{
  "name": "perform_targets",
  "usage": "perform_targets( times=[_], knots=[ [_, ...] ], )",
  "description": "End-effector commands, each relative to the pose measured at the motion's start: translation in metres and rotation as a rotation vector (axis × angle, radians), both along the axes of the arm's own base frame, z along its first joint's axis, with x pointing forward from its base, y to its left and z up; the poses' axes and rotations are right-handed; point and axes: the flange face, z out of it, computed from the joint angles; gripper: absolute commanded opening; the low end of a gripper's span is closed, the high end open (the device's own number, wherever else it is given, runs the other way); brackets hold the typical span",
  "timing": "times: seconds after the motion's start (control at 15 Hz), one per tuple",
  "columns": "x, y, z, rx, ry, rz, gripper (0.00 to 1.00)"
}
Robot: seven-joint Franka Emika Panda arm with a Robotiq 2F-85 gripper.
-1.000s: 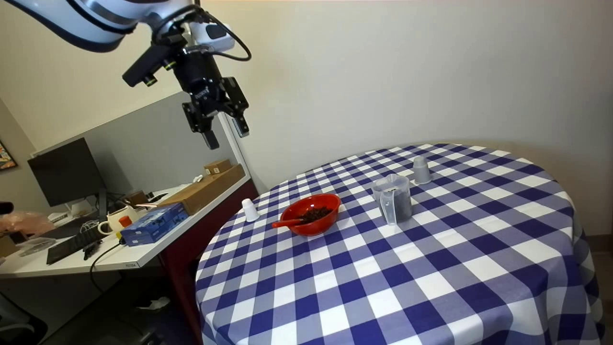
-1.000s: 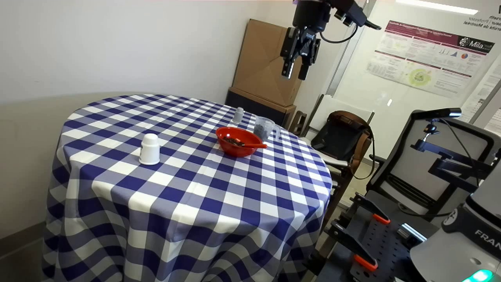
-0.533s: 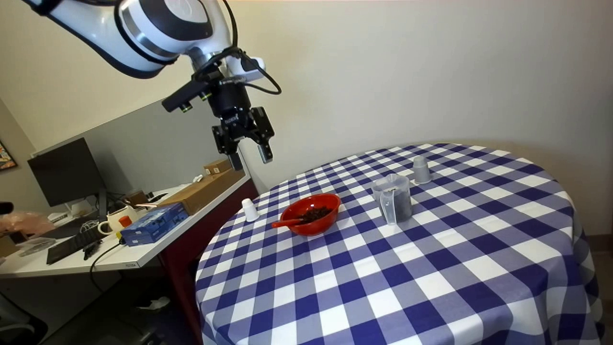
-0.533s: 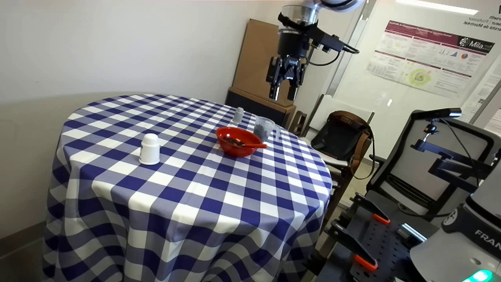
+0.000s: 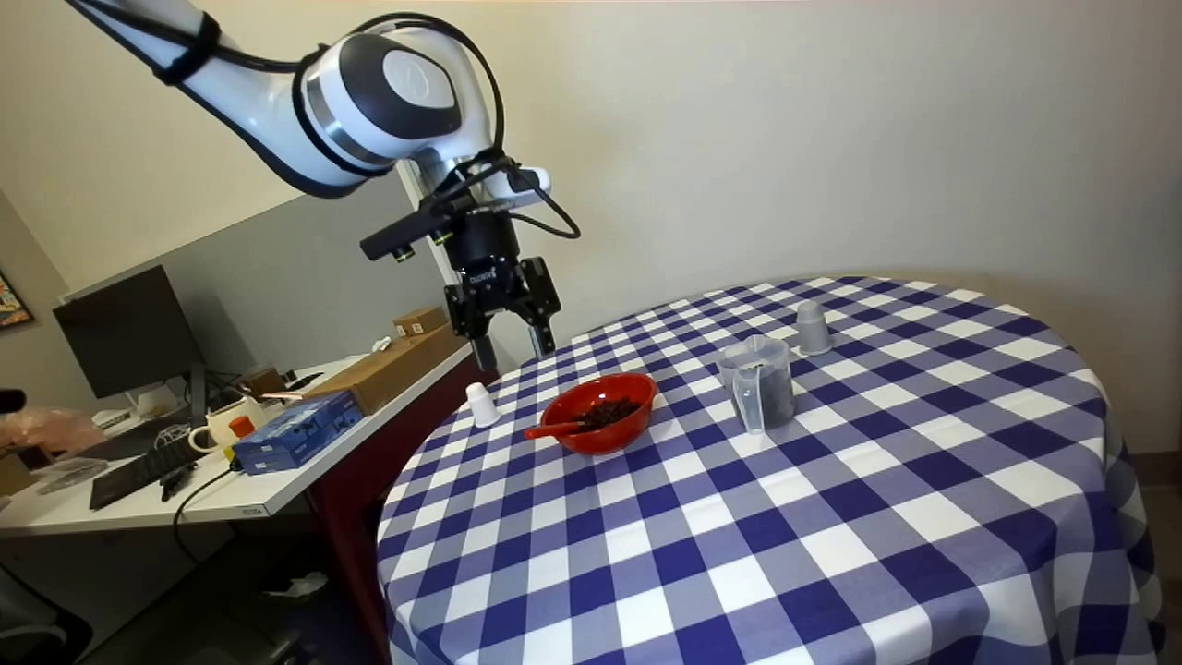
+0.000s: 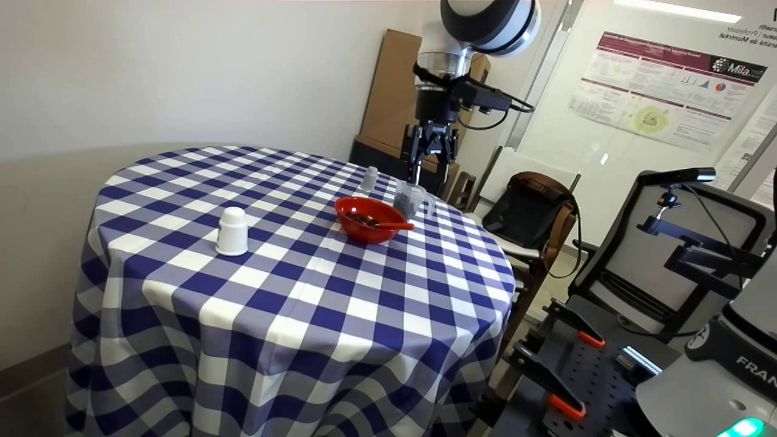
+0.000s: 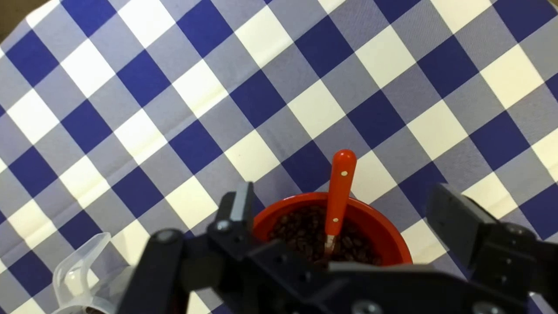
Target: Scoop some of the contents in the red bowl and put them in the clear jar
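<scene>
The hand hangs above the cloth-covered counter, its fingers spread wide apart and holding nothing. Below it, framed between the fingers in the wrist view, sits the red bowl with dark beans in it and a red-handled spoon leaning over its rim. Off beyond the finger on the left of that view stands the clear jar, upright, something dark showing inside it
</scene>
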Motion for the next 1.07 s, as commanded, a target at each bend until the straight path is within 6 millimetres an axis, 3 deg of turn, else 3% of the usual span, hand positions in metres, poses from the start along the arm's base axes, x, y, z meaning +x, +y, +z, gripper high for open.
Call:
perform_targets(
  times=[0.0, 1.0],
  knots=[
    [0.010, 0.000, -0.020, 0.001, 0.012, -0.010, 1.00],
    [0.025, 0.013, -0.076, -0.008, 0.062, 0.024, 1.00]
  ],
)
